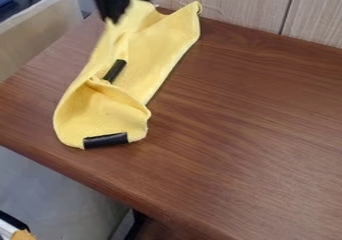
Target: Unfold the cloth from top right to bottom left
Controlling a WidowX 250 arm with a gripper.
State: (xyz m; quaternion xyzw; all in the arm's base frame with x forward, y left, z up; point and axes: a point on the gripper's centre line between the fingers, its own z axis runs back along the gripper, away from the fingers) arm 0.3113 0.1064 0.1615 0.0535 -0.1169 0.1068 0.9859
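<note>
Yellow cloth (160, 41) narrow on surface (247, 109), lower end folded; I judge unfolding incomplete, folds remaining to spread; tool (115, 18) by upper end, grip state I cannot tell.

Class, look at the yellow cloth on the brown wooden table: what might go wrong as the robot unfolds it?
The yellow cloth lies near the front edge of the brown wooden table, so pulling toward the bottom left could drag it over. Its near end folds over itself, so a tug might shift everything rather than open it. The black gripper, at the rumpled far end, may catch several layers.
</note>
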